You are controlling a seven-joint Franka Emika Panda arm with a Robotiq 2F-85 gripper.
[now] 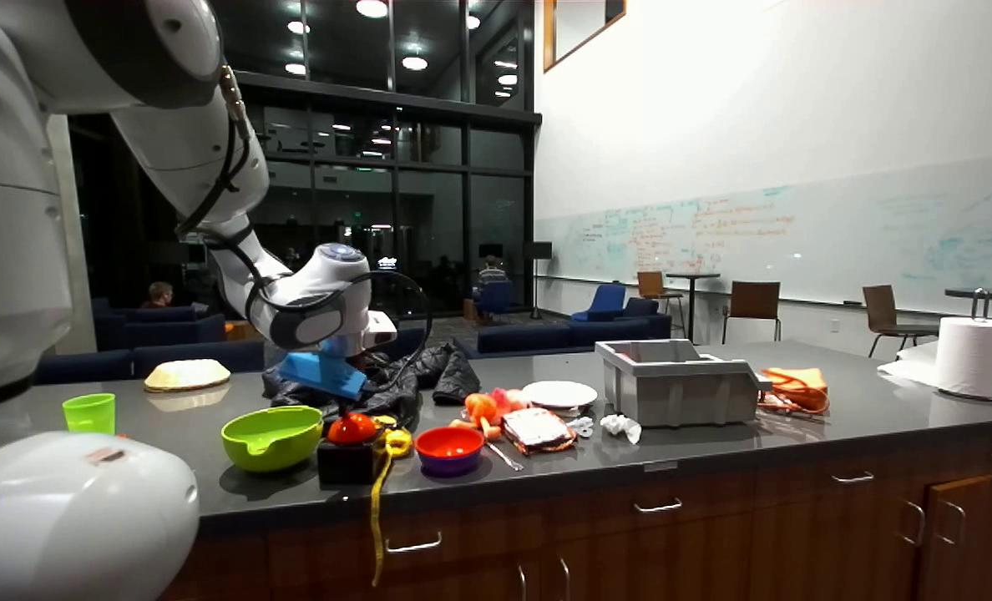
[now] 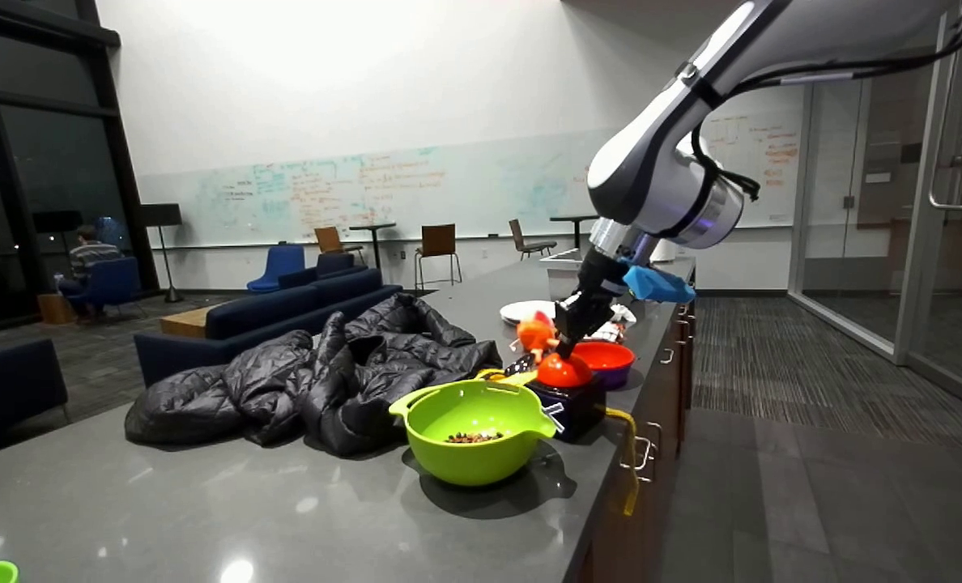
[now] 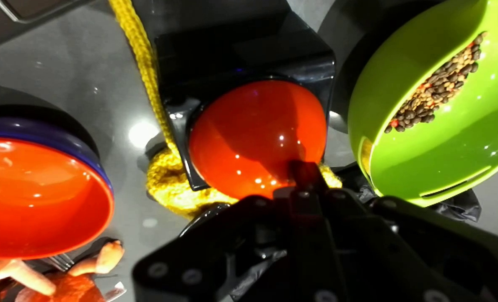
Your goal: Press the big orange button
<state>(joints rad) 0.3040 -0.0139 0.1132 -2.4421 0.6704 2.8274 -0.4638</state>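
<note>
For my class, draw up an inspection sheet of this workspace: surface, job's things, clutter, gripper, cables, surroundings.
Surface: grey counter, glossy.
Job's things: orange button on black box.
Clutter: green bowl holding small pieces, red bowl, jacket, bin, more besides; yellow strip hanging over the counter's edge.
Gripper: fingers shut, seemingly touching the button; pressed or not unclear.
Cables: black, along the arm.
Surroundings: whiteboard, chairs, seated person.
</note>
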